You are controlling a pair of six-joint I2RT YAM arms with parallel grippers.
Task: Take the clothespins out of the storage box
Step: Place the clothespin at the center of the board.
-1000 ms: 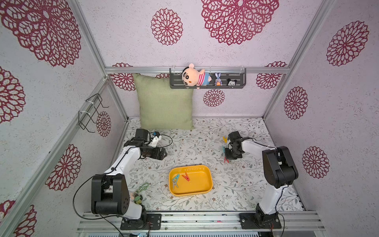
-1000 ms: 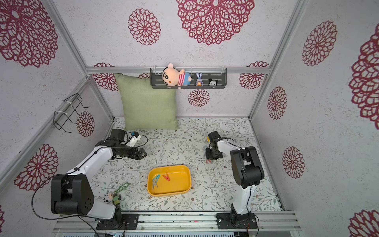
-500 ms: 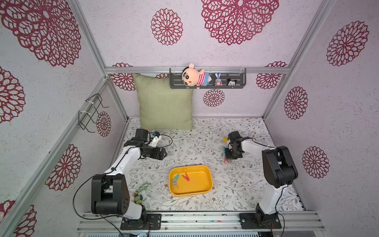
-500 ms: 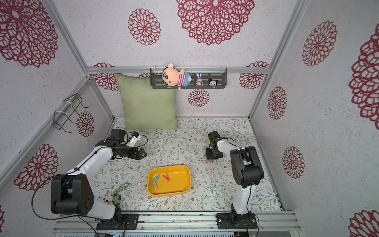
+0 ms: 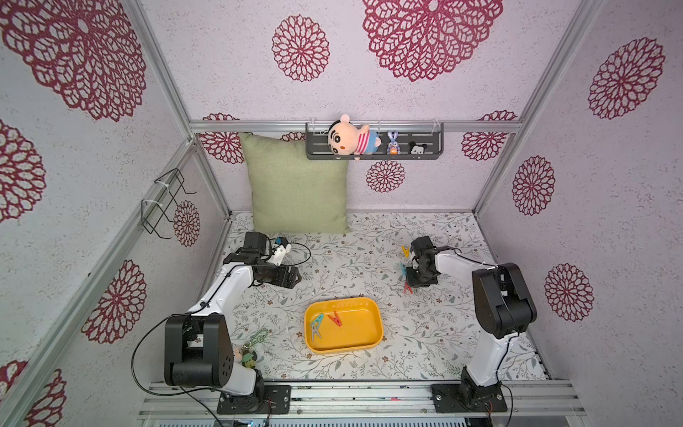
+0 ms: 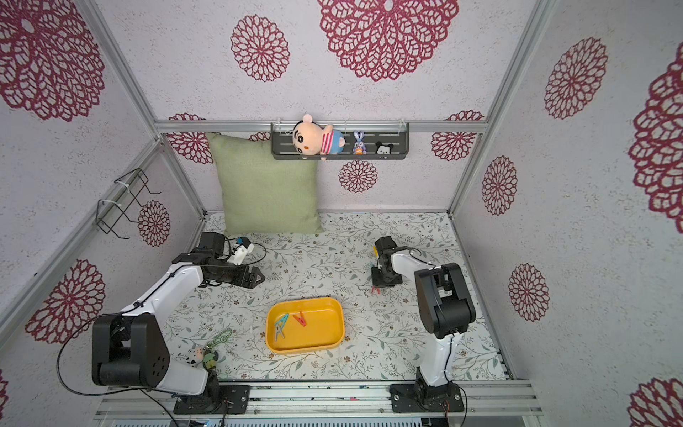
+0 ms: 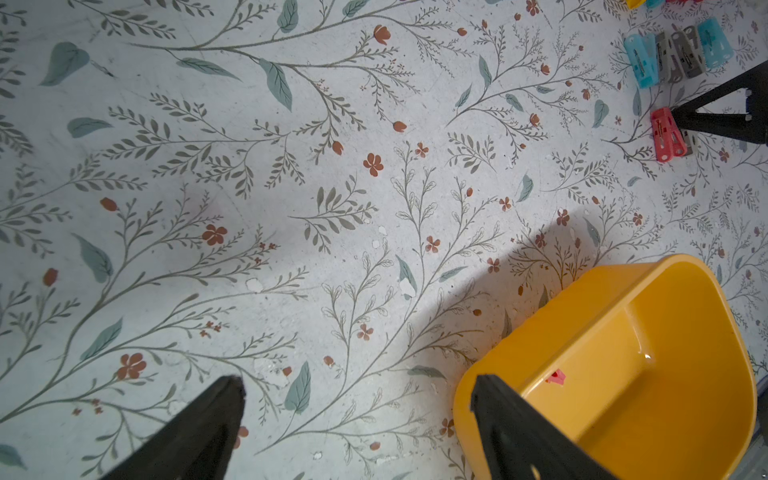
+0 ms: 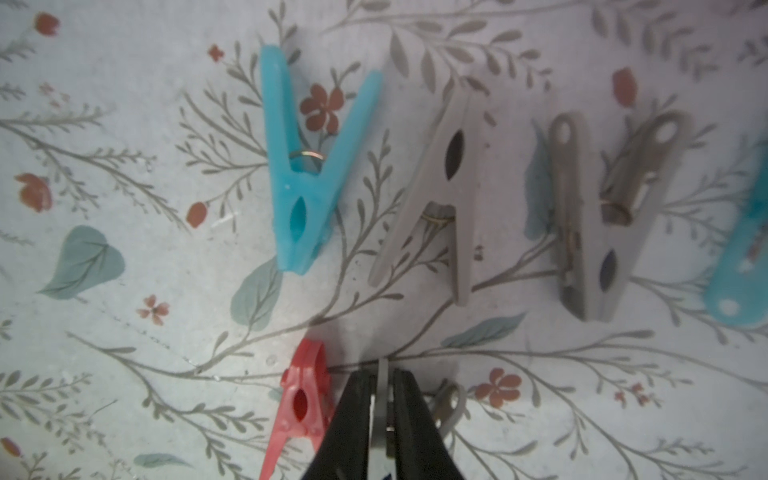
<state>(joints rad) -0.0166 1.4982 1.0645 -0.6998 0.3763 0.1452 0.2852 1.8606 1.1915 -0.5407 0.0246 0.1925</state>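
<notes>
The yellow storage box (image 5: 354,334) (image 6: 318,332) sits at the front centre of the table. A teal clothespin (image 5: 316,325) and a red clothespin (image 5: 335,318) lie inside it. My right gripper (image 5: 408,281) (image 8: 383,374) is down at the table, behind and to the right of the box. It is just opening by a grey clothespin (image 8: 384,368), with a thin sliver of light along one finger. Around it lie a red pin (image 8: 301,403), two teal pins (image 8: 303,174) and two grey pins (image 8: 440,199). My left gripper (image 5: 295,275) (image 7: 357,382) hovers open and empty, behind and to the left of the box.
A yellow pin (image 5: 405,252) lies on the table behind the right gripper. A green pillow (image 5: 295,185) leans on the back wall under a dark shelf (image 5: 373,155) of toys. A keychain charm (image 5: 255,344) lies by the left arm's base. A wire rack (image 5: 166,199) hangs on the left wall.
</notes>
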